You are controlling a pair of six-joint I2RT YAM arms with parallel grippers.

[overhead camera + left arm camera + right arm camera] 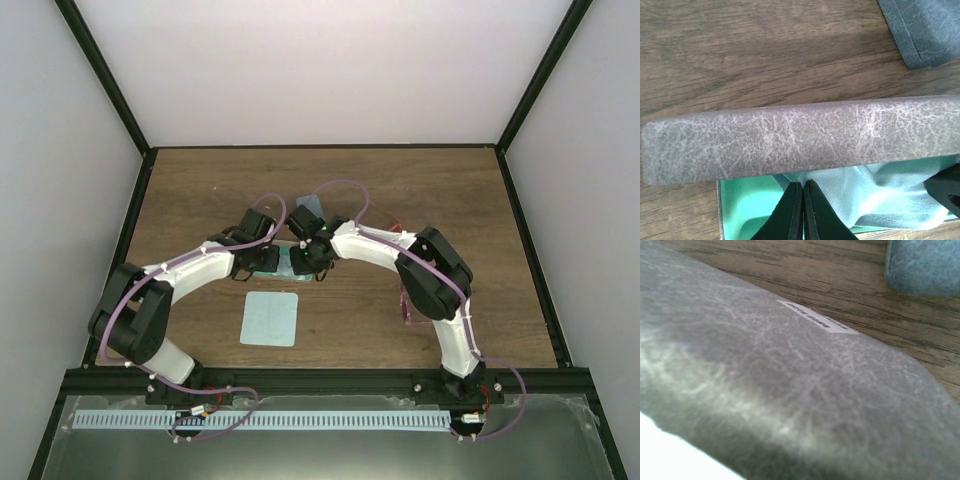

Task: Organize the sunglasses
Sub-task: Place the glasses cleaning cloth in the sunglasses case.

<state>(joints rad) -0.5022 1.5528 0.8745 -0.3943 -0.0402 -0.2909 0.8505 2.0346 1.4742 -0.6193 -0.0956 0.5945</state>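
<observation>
An open case (291, 266) with a green lining (745, 205) lies mid-table between both grippers. Its mottled grey lid (800, 137) stands over it and fills the right wrist view (790, 390). A pale teal cloth (880, 195) lies crumpled inside. My left gripper (803, 184) is shut, its tips touching a fold of that cloth; I cannot tell if the fold is pinched. My right gripper (314, 258) is at the case's right end, its fingers hidden. The red-orange sunglasses (397, 226) and the pink sunglasses (405, 305) lie partly hidden beside the right arm.
A second blue-grey case (310, 205) lies just beyond the grippers, also seen at the corner of both wrist views (925, 30) (925, 265). A flat teal cloth (271, 318) lies on the table nearer the arm bases. Black frame rails border the table.
</observation>
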